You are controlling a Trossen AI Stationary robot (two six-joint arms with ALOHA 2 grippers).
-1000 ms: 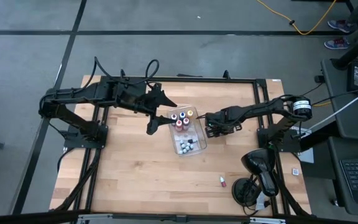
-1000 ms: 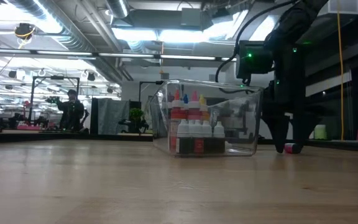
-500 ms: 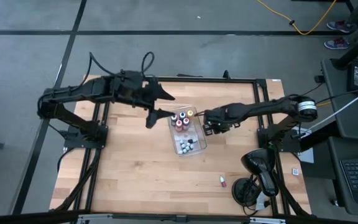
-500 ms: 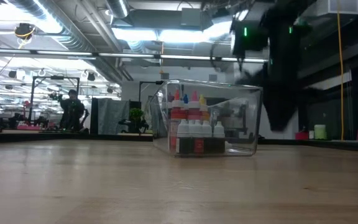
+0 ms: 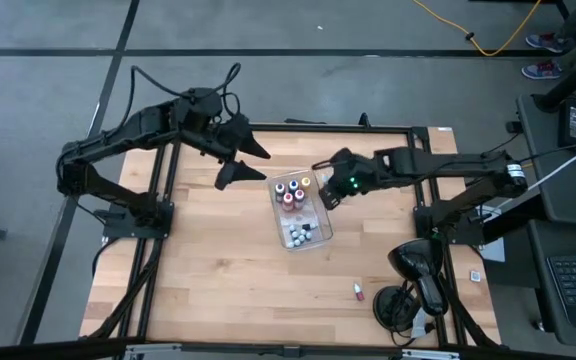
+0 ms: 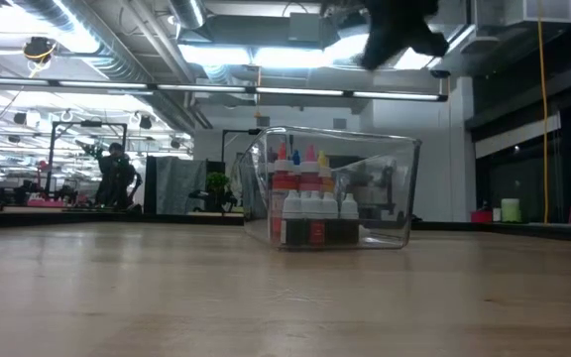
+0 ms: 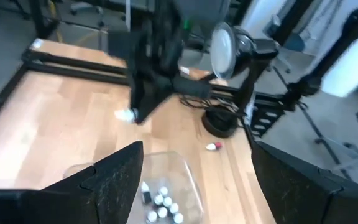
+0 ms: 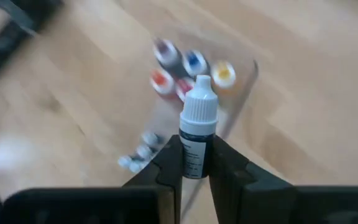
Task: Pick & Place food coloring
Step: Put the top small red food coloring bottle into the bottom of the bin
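Bottle held above the tray, ready to drop in.
Your left end effector (image 5: 243, 162) waits released, clear of the tray (image 5: 317, 232); your right end effector (image 8: 194, 163) grasps a sideways bottle (image 8: 197, 127) above it, while one stray bottle (image 5: 358, 292) remains on the desk (image 5: 218, 270).

The table (image 5: 218, 260) is showing pale, matt wood planks; the tray (image 6: 395, 188) is looking like clear, glossy plastic; the bottle (image 8: 197, 134) is wearing a smooth white plastic cap.
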